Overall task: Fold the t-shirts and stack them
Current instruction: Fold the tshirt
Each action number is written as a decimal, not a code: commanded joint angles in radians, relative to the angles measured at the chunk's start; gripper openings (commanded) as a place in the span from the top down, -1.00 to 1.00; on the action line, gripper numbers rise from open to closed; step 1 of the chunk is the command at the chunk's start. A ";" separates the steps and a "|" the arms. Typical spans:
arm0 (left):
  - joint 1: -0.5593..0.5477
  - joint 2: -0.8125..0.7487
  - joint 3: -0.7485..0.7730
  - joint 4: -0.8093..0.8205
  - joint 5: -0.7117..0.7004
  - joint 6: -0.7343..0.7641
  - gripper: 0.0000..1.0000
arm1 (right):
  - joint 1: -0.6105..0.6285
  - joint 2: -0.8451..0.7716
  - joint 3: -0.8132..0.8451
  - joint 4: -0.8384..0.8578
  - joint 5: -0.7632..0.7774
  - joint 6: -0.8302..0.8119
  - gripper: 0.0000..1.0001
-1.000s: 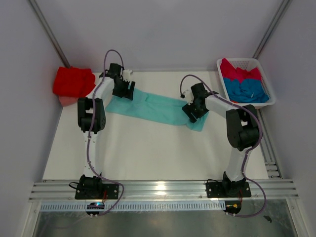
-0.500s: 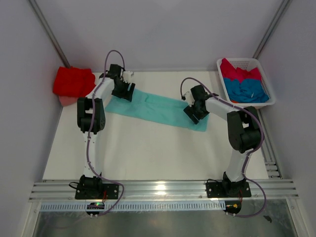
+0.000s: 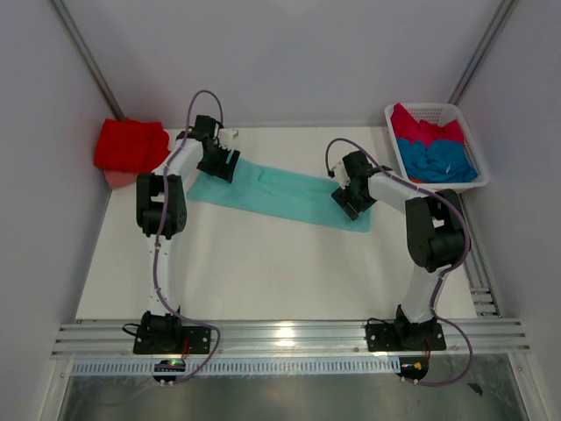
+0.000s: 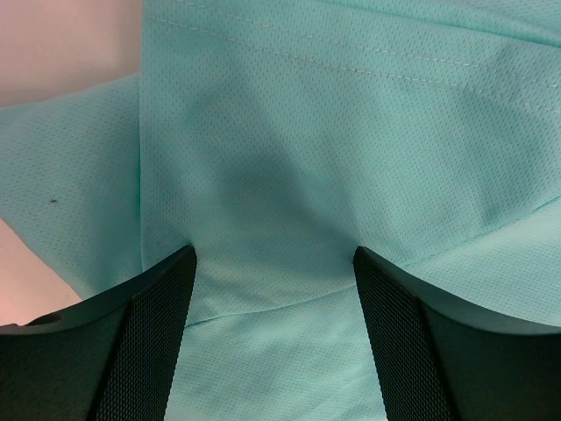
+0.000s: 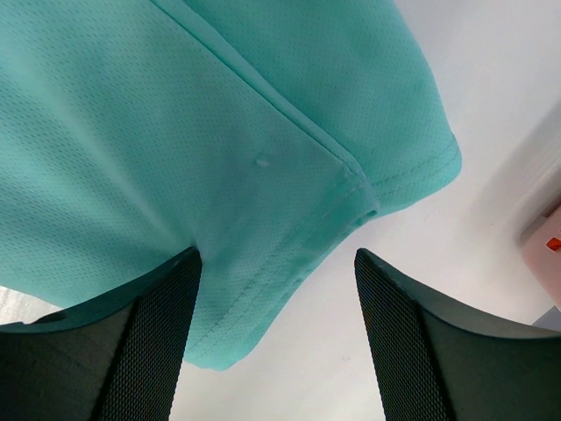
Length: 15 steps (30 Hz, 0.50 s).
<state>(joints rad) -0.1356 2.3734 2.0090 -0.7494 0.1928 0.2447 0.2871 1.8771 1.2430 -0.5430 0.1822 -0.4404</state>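
A mint-teal t-shirt (image 3: 280, 195) lies folded into a long strip slanting across the back of the table. My left gripper (image 3: 221, 165) hangs open low over its left end, and the left wrist view shows the t-shirt (image 4: 289, 158) flat between the fingers of the left gripper (image 4: 273, 256). My right gripper (image 3: 349, 200) stands open over the right end. In the right wrist view, the hemmed corner of the t-shirt (image 5: 263, 175) lies partly between the jaws of the right gripper (image 5: 277, 256), with bare table beside it. Neither gripper holds anything.
A bright red t-shirt (image 3: 130, 145) lies folded at the far left, with a pinkish cloth edge (image 3: 114, 179) under it. A white basket (image 3: 424, 107) at the back right holds a crimson-pink t-shirt (image 3: 425, 130) and a blue one (image 3: 438, 162). Walls enclose three sides.
My right gripper has shifted slightly right, and the shirt's right end now lies flatter and reaches further right. The left gripper has barely moved.
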 commanded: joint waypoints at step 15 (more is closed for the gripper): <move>0.008 -0.020 -0.023 -0.034 -0.006 0.004 -0.50 | -0.025 -0.021 0.167 -0.038 -0.062 0.011 -0.50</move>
<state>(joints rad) -0.1352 2.3734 2.0079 -0.7490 0.1932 0.2443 0.2649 1.8500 1.3331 -0.5961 0.1482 -0.4408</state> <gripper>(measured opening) 0.751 0.750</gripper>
